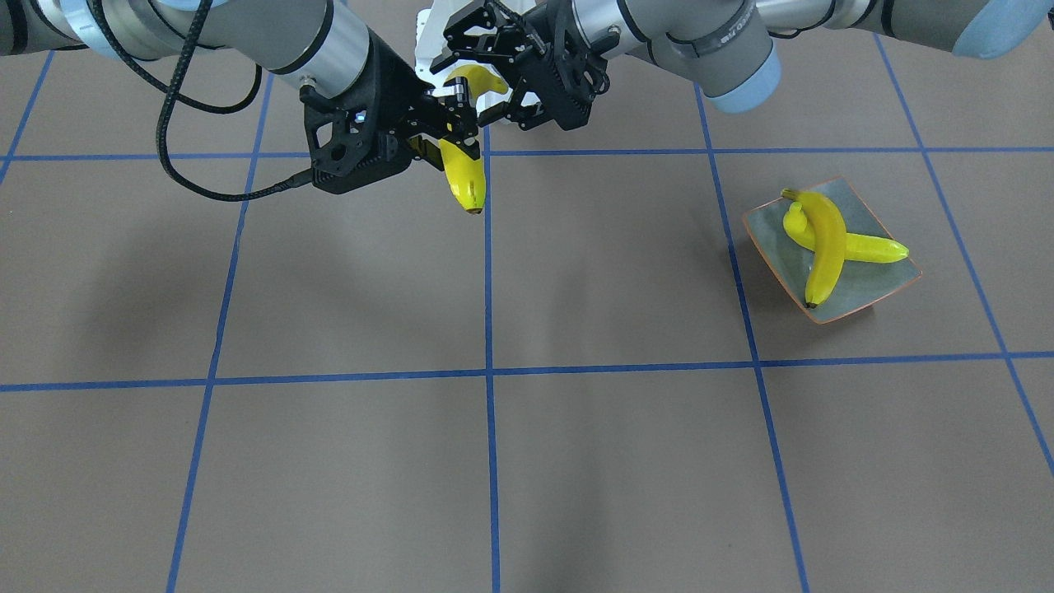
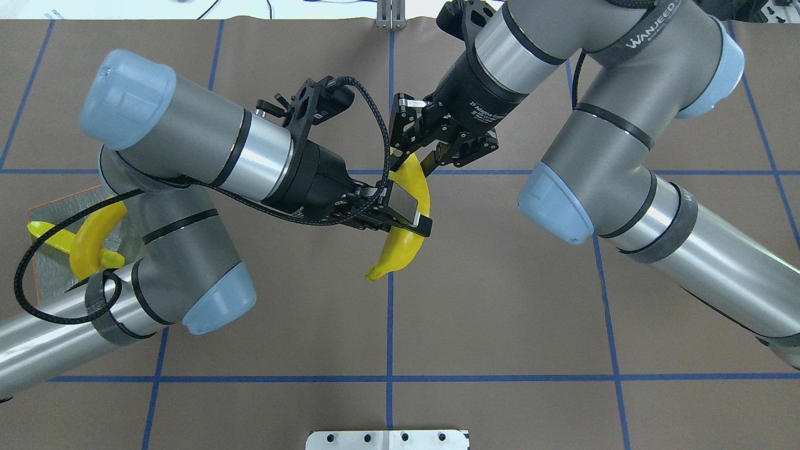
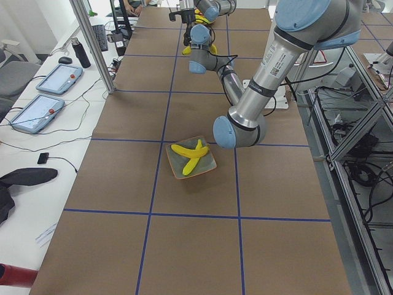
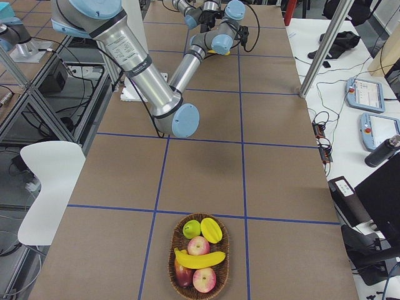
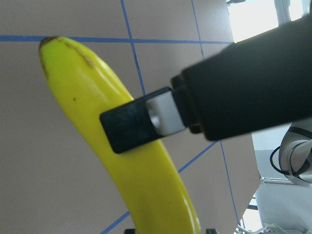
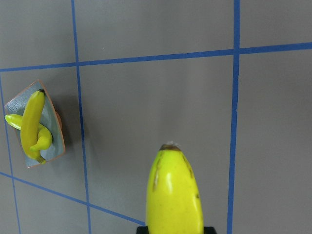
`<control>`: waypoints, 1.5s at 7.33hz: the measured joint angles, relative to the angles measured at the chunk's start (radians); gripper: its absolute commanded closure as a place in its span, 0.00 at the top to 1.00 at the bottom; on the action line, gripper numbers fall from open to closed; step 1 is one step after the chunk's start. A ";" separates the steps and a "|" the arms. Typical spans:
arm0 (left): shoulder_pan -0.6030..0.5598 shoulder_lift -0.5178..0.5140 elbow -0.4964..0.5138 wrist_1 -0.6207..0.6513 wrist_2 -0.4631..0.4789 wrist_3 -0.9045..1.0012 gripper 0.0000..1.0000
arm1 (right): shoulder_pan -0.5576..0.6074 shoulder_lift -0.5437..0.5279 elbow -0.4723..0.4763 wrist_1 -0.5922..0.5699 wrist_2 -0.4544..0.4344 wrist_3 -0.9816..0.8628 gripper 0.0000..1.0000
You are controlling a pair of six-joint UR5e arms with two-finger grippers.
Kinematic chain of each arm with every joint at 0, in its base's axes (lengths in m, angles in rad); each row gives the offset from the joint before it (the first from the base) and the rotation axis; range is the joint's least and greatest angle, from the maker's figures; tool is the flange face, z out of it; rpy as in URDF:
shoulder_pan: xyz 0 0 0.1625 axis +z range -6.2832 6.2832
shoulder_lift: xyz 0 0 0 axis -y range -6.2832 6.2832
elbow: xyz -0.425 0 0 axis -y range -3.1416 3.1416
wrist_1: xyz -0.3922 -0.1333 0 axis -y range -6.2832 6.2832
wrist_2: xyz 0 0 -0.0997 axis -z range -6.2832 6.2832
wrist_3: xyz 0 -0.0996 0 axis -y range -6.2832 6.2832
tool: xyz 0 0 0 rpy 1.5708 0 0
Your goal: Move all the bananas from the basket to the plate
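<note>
The left gripper (image 2: pixel 409 215) is closing on a banana (image 2: pixel 400 250) near its middle. The right gripper (image 1: pixel 459 136) is clamped on the same banana just beside it, nearer the dark tip, which sticks out free beyond it. The banana hangs above the table (image 1: pixel 576 453), touching nothing else. Well off to the left gripper's side sits the plate (image 1: pixel 865 284), with two bananas (image 1: pixel 827 239) lying crossed on it. Far out past the right arm, a basket (image 4: pixel 170 269) holds a fourth banana (image 4: pixel 200 258) among apples (image 4: pixel 199 245).
</note>
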 measured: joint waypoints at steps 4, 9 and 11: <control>0.005 0.005 -0.010 -0.003 -0.001 -0.059 0.00 | 0.005 -0.010 -0.003 0.054 -0.003 -0.015 1.00; -0.107 0.270 -0.152 0.004 -0.012 -0.062 0.00 | 0.095 -0.177 0.090 0.068 -0.019 -0.022 1.00; -0.217 0.462 -0.193 0.004 -0.022 -0.038 0.00 | 0.114 -0.240 0.093 0.072 -0.063 -0.025 1.00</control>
